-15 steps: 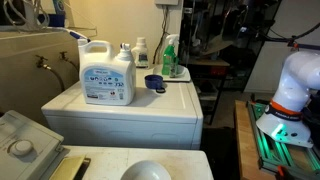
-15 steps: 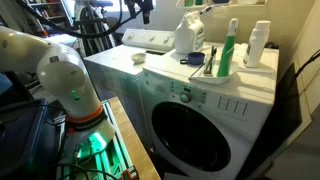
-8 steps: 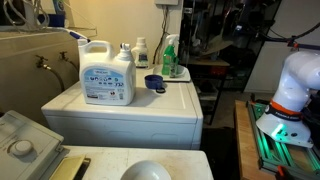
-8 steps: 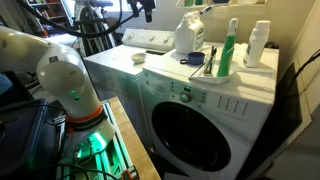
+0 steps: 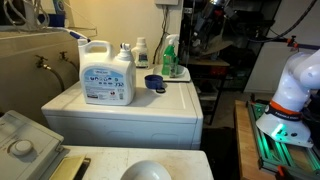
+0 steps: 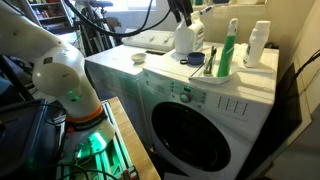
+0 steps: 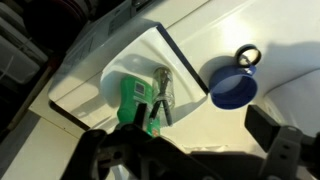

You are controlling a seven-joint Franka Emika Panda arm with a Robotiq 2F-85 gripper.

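Observation:
My gripper (image 7: 190, 152) is open and empty, with both dark fingers at the bottom of the wrist view. It hangs high above the white washer top (image 5: 120, 108), and shows in both exterior views (image 5: 208, 28) (image 6: 183, 14). Below it in the wrist view are a blue measuring cup (image 7: 232, 86) and a green spray bottle (image 7: 132, 102) standing in a white tray (image 7: 95, 85). The cup (image 5: 153, 83) (image 6: 195, 60) lies beside a large white detergent jug (image 5: 107, 75) (image 6: 188, 35). The gripper touches nothing.
A small white bottle (image 5: 141, 52) (image 6: 259, 45) stands at the back by the green bottle (image 5: 170, 58) (image 6: 229, 50). The front-load washer door (image 6: 190, 125) faces out. My white arm base (image 5: 292, 88) (image 6: 65, 85) stands beside the washer. A second machine (image 6: 150, 40) lies behind.
The arm has swung in and now the gripper hangs above the washer top near the bottles. The jug, cup and bottles have not moved.

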